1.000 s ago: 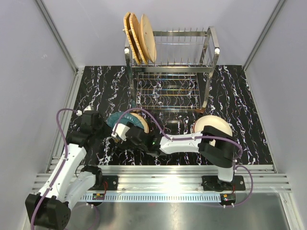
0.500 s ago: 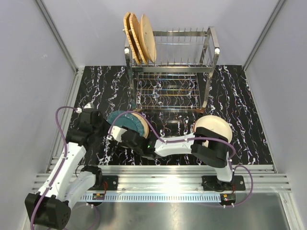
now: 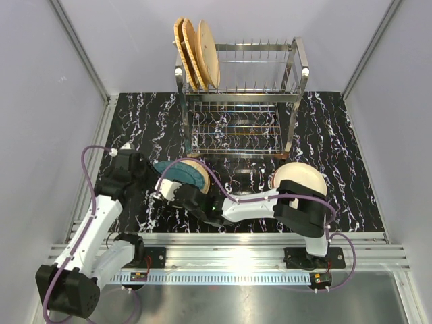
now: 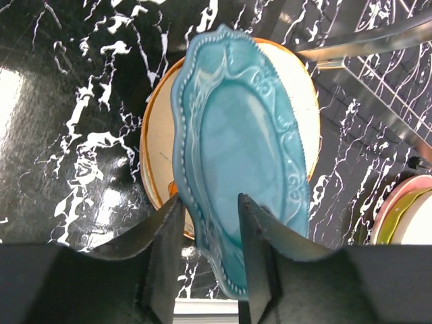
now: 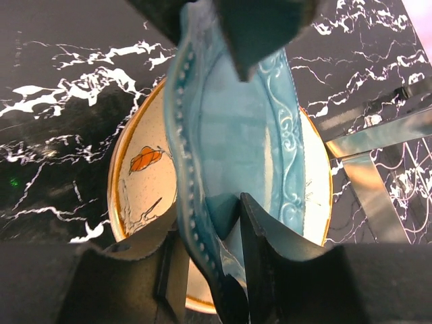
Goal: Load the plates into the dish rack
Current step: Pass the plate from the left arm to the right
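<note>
A teal plate (image 3: pixel 181 173) with a beaded rim stands tilted on edge above a cream bird-and-branch plate (image 5: pixel 142 182) on the black marble table. My left gripper (image 4: pixel 210 256) straddles one edge of the teal plate (image 4: pixel 243 142) and is opening. My right gripper (image 5: pixel 208 263) is shut on the opposite edge of the teal plate (image 5: pixel 229 128). The left gripper also shows at the top of the right wrist view (image 5: pixel 216 20). The steel dish rack (image 3: pixel 239 74) stands at the back, with three orange and cream plates (image 3: pixel 196 54) upright at its left end.
A stack of plates (image 3: pixel 300 177) with a cream one on top lies at the right, beside the right arm; its pink and yellow-green rims show in the left wrist view (image 4: pixel 405 216). A rack leg (image 5: pixel 378 135) stands close right of the held plate. Walls enclose the table.
The left arm has barely moved and its fingers still sit over the plate's edge. The plate has tipped up more steeply in the right gripper.
</note>
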`<state>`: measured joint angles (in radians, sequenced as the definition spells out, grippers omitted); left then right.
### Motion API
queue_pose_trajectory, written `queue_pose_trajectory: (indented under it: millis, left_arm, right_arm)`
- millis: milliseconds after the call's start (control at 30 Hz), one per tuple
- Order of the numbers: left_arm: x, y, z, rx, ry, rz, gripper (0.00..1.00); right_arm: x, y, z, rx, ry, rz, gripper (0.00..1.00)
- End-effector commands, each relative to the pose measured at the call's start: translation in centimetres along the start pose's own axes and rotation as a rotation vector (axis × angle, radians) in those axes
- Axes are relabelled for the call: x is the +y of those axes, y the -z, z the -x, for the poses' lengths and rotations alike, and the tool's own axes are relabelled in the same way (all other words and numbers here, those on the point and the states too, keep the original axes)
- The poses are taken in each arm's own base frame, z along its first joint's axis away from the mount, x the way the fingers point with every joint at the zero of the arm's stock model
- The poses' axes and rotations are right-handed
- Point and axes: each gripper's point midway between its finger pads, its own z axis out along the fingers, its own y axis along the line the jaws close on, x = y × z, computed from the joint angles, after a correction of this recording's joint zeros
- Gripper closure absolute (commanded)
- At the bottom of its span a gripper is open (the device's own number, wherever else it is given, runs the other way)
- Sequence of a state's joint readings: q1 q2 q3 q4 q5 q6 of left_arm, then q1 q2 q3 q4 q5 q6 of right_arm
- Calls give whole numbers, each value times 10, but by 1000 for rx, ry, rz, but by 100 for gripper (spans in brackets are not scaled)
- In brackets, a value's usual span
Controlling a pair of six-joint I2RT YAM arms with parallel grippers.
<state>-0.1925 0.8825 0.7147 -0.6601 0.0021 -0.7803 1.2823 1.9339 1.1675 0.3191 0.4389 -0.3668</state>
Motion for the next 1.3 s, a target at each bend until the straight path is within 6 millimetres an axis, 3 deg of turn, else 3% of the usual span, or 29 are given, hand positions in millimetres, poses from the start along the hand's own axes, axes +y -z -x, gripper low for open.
queue_pose_trajectory:
  millis: [0, 133, 267, 500, 667, 833, 1000, 1267]
  left_arm:
    - [-31, 12, 25, -57, -39, -91, 58]
    - [-39, 14, 33, -68, -45, -104, 52]
    - [-46, 20, 43, -90, -59, -116, 39]
    - [-46, 43, 69, -178, -99, -69, 25]
    - [-47, 58, 82, -230, -134, -62, 20]
    - [-50, 72, 93, -277, -173, -62, 10]
    - [-49, 83, 102, -324, -212, -58, 4]
    - [-41, 89, 108, -358, -265, -13, 1]
  right_arm:
    - [-18, 15, 37, -106, -93, -6, 86]
    - [-14, 19, 44, -125, -118, 31, 90]
    - [-13, 22, 47, -127, -143, 43, 93]
    - [-19, 34, 63, -179, -250, 43, 99]
    - [-25, 41, 75, -205, -305, 37, 100]
    - [-36, 58, 101, -260, -379, 50, 100]
    - [-39, 67, 107, -258, -413, 63, 100]
    - [-48, 74, 110, -245, -462, 43, 100]
